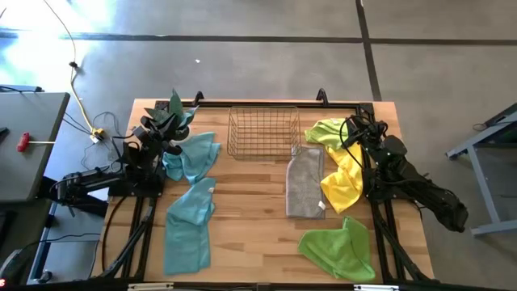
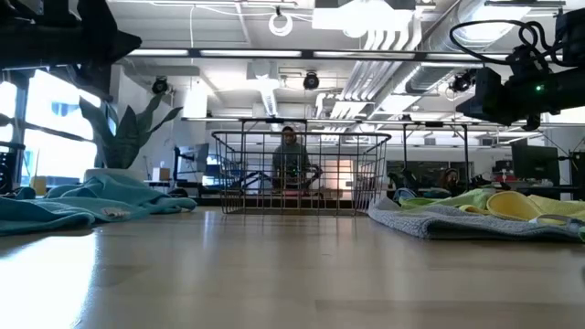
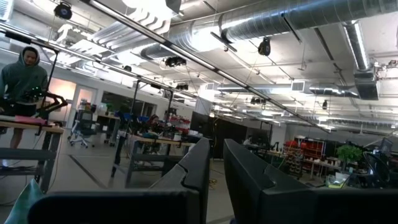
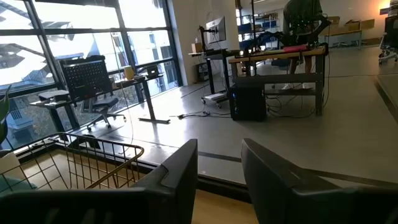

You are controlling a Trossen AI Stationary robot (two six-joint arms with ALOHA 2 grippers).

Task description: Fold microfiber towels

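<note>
Grey towel [image 1: 304, 184] lies flat mid-desk [image 1: 250, 234], long axis front to back, just inside my right gripper [image 1: 355, 129], fingers slightly apart, holding nothing. Left gripper [image 1: 157, 129] parked far left, nearly together, empty. Right is nearer.

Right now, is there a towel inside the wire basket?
No: in the high view the wire basket is empty, and the grey towel lies on the table just beside it.
</note>
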